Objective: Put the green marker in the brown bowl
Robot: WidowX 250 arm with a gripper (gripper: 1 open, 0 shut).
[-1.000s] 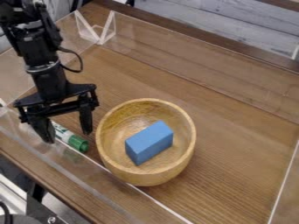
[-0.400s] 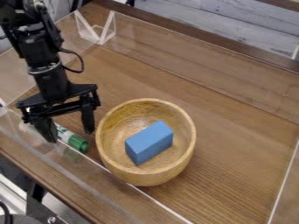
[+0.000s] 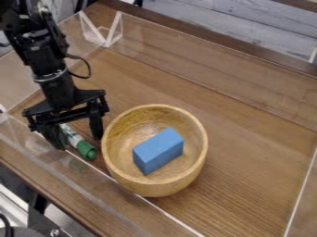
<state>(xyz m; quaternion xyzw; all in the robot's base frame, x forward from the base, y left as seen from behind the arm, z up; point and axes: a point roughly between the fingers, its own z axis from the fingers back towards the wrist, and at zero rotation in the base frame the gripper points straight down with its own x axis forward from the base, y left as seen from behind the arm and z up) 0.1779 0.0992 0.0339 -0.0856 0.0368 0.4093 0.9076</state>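
The green marker lies on the wooden table at the lower left, its green cap end showing just left of the brown bowl. The bowl is round, light wood with a thick rim, and a blue rectangular block rests inside it. My gripper hangs nearly straight down over the marker, open, with one finger on each side of the pen's upper part. Part of the white barrel is hidden behind the fingers. Nothing is held.
Clear acrylic walls ring the table along the front, left and right edges. A clear plastic stand sits at the back left. The black arm rises at the left.
The gripper has sunk slightly and shifted a little toward the marker. The marker has turned and shifted slightly to the right; bowl and block have not moved.
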